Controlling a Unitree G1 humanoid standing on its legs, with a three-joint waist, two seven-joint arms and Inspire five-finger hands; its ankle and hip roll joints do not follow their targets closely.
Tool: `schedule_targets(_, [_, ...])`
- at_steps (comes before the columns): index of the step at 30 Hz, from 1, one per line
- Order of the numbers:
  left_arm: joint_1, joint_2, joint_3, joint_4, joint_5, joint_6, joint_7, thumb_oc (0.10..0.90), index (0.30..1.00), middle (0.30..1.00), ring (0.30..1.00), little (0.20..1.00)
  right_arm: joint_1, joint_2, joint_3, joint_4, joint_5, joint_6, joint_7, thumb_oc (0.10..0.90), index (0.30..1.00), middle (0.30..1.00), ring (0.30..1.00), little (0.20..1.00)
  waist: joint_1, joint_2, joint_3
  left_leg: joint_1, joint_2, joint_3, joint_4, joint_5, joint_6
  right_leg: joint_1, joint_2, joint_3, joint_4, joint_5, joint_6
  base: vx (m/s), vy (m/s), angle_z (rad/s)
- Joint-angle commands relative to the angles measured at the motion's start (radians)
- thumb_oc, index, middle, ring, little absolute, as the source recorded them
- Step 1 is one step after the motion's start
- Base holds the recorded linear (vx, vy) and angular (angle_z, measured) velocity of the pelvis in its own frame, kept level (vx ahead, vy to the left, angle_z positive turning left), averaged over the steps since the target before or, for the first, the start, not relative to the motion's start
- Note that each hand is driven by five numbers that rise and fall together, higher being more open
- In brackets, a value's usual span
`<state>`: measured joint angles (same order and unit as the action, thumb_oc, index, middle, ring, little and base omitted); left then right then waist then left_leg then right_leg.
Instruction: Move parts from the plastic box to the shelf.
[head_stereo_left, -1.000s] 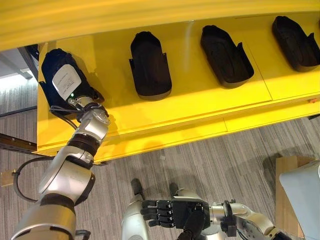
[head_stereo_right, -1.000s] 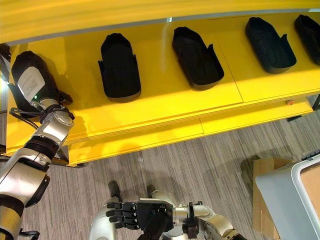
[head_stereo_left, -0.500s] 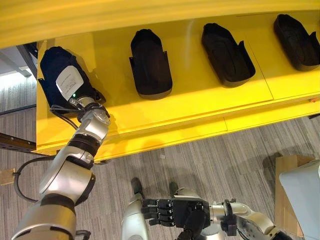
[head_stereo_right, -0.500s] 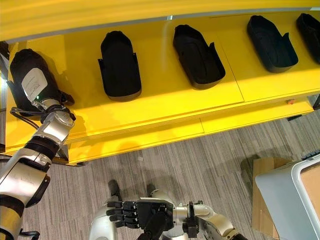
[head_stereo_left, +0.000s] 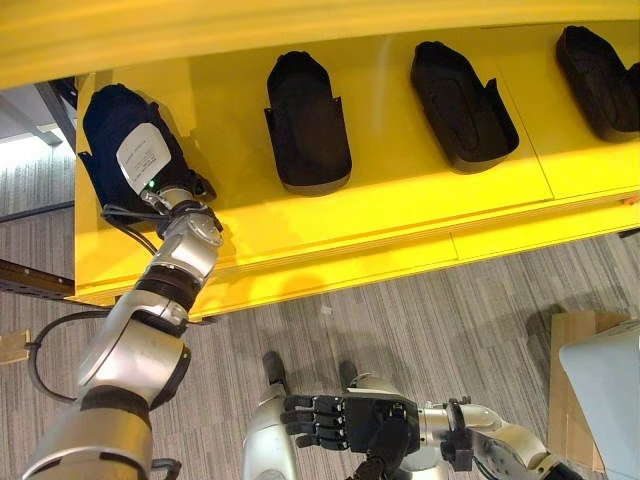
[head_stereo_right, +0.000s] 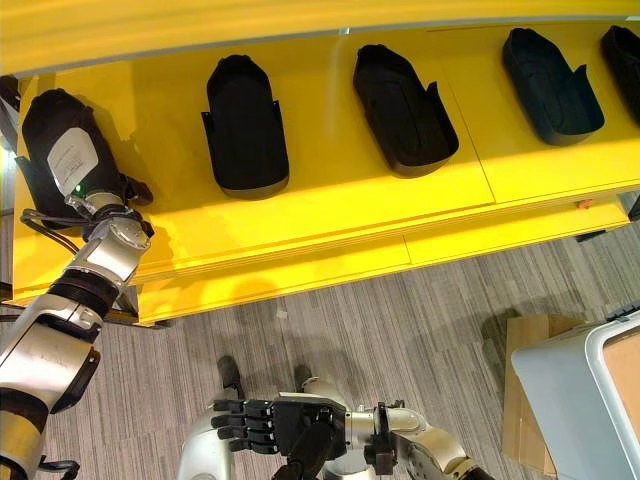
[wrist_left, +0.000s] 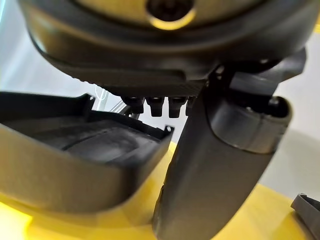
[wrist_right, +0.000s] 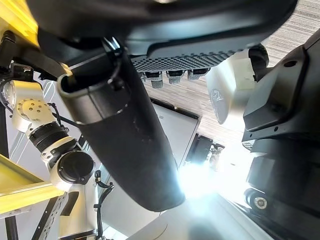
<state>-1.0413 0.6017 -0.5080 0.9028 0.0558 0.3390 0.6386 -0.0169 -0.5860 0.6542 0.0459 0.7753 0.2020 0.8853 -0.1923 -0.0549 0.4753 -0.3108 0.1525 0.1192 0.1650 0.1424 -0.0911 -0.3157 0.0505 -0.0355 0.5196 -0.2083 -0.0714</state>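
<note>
Five black parts (head_stereo_right: 246, 125) on one yellow shelf (head_stereo_right: 330, 215); one grey plastic box (head_stereo_right: 580, 400); one cardboard piece (head_stereo_right: 525, 395).

Silver-grey jointed arms, dark hands – left hand (head_stereo_left: 140, 165) white-labelled, green light

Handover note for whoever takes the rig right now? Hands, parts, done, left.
Left hand: at the yellow shelf's left end, over a black part resting there; grip unclear.
Right hand: well above the floor, fingers relaxed, empty.
Done: four more black parts lie along the shelf, nearest one beside the left hand.
Left: confirm release, withdraw, fetch the next from the plastic box.
</note>
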Motion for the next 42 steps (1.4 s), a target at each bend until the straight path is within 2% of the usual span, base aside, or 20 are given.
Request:
schedule_targets(1, [-0.070,-0.005,0.005,0.003,0.074,-0.057,-0.017,0.900,1.000,1.000,1.000,1.000,0.001,0.043,0.025,-0.069,0.051,-0.051,0.066,0.900,1.000,1.000,1.000,1.000,-0.032,-0.019,-0.029,0.036,-0.036,-0.011,0.047,-0.092,0.054,0.011,-0.025,-0.028,-0.101,0.086,0.078,0.00,0.000,0.00])
schedule_targets(18, [-0.073,-0.028,-0.003,0.004,0.072,-0.080,-0.050,0.900,1.000,1.000,1.000,1.000,0.012,0.040,0.026,-0.063,0.043,-0.069,0.076,0.900,1.000,1.000,1.000,1.000,-0.044,-0.025,-0.021,0.023,-0.034,-0.001,0.056,-0.094,0.054,-0.013,-0.022,-0.022,-0.089,0.087,0.077,0.00,0.000,0.00])
schedule_targets(21, [-0.073,-0.031,0.003,0.001,0.031,-0.076,-0.053,0.900,1.000,1.000,1.000,1.000,0.012,0.038,0.027,-0.070,0.045,-0.070,0.074,0.900,1.000,1.000,1.000,1.000,-0.044,-0.026,-0.018,0.020,-0.034,-0.001,0.055,-0.093,0.054,-0.018,-0.022,-0.021,-0.086,0.086,0.077,0.00,0.000,0.00])
schedule_targets(42, [-0.086,-0.040,-0.018,-0.007,0.118,-0.128,-0.066,0.900,1.000,1.000,1.000,1.000,0.019,0.040,0.034,-0.054,0.048,-0.096,0.077,0.900,1.000,1.000,1.000,1.000,-0.049,-0.030,-0.010,0.017,-0.032,0.004,0.052,-0.094,0.056,-0.028,-0.020,-0.018,-0.085,0.089,0.077,0.00,0.000,0.00])
